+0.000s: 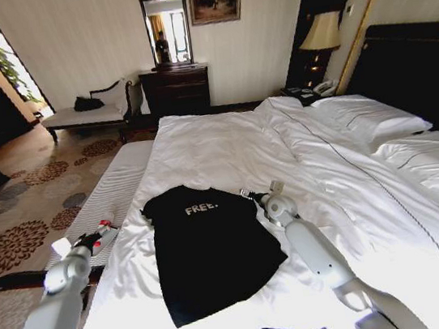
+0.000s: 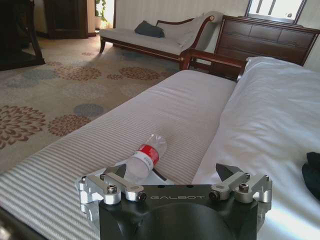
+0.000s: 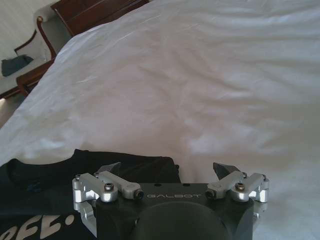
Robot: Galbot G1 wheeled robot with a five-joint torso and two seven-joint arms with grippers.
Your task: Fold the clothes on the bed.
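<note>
The black T-shirt [image 1: 212, 246] lay flat on the white bed [image 1: 355, 194], near its foot edge, "FREE." lettering facing up. The right gripper [image 1: 248, 194] hovered just beside the shirt's sleeve, fingers spread and empty. The left gripper [image 1: 98, 233] hung beyond the shirt's other sleeve, over the striped bench [image 1: 113, 192], fingers likewise released, near a small bottle [image 2: 144, 156].

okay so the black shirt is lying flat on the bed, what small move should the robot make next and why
Probably lower the right pincer onto the black T-shirt's near sleeve and close. Its jaws stand open just above that sleeve edge, holding nothing. The left pincer, also open, hangs over the striped bench by a bottle, off the bed.
</note>
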